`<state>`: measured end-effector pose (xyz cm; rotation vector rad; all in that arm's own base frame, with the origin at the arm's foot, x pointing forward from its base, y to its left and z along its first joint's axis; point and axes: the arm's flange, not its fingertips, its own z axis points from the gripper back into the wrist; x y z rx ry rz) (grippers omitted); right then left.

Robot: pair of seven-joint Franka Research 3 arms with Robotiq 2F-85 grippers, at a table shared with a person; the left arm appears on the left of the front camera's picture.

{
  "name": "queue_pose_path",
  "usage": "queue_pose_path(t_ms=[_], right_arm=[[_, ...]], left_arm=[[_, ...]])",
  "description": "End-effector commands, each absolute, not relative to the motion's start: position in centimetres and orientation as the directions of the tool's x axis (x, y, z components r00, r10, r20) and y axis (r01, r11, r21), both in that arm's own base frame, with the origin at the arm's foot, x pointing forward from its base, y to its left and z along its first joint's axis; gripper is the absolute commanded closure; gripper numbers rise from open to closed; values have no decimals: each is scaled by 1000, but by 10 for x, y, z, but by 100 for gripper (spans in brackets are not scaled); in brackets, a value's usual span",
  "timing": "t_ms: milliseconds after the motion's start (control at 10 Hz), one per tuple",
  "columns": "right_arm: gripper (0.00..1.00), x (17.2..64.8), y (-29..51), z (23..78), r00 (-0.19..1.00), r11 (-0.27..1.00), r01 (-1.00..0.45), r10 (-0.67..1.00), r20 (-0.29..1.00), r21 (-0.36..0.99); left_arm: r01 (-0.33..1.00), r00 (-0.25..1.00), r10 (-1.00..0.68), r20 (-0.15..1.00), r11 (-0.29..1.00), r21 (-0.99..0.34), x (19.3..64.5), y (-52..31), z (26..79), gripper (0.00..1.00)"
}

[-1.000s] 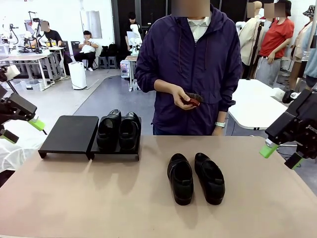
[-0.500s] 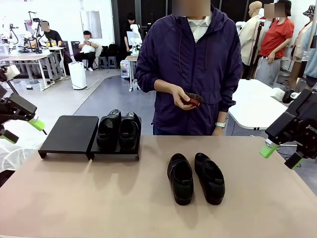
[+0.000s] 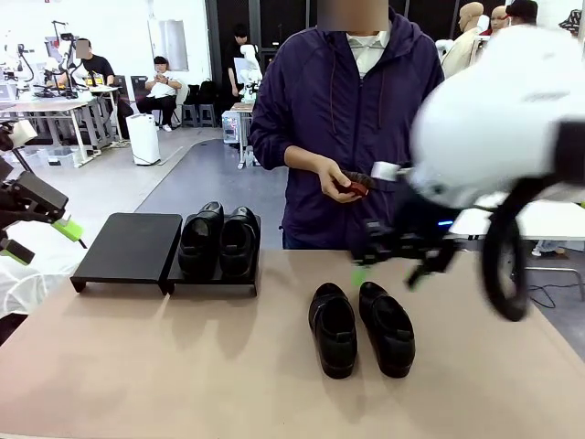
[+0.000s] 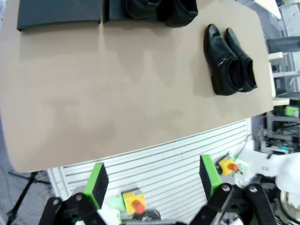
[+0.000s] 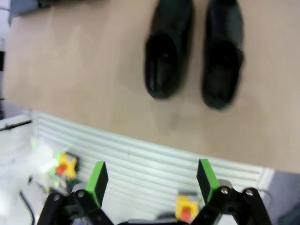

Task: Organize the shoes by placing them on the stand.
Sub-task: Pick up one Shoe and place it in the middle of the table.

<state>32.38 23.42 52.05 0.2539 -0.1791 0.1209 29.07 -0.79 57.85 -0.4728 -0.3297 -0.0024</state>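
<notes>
The surface [image 3: 137, 366] carries the stand [image 3: 128, 240] far left, with one pair of shoes [image 3: 219, 240] on its right half. The bare half looks saved for the loose pair [image 3: 361, 329] mid-surface. The right end effector [image 3: 388, 273] hovers over those, fingers spread and empty. The right wrist view makes that plain, while the front view is blurry. The left end effector [image 3: 41, 242] sits off to the side, spread too.

Two black shoes [image 5: 168, 51] are being shown side by side toward 12 o'clock, slightly blurred, resting on the tan table [image 5: 70, 70] with their heels turned toward 6 o'clock. The right gripper [image 5: 152, 180] is being held spread wide at 6 o'clock. Its green pads [image 5: 98, 180] are being seen against a white ribbed panel [image 5: 140, 154] below the table's edge, well apart from the shoes.
</notes>
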Motion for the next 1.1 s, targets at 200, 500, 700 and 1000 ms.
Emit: queue_pose_path(t_ms=[200, 500, 700, 1000], right_arm=[[0, 372, 279, 492, 971, 991, -82, 57, 233, 102], [0, 370, 286, 472, 960, 987, -100, 63, 271, 124], [0, 411, 273, 445, 960, 989, -34, -8, 279, 143], [0, 429, 262, 408, 971, 987, 70, -100, 217, 143]], left_arm=[[95, 947, 63, 315, 883, -460, 290, -7, 580, 0], [95, 947, 63, 315, 883, -460, 290, -7, 580, 0], [95, 947, 63, 315, 883, -460, 290, -7, 580, 0], [95, 947, 63, 315, 883, -460, 290, -7, 580, 0]])
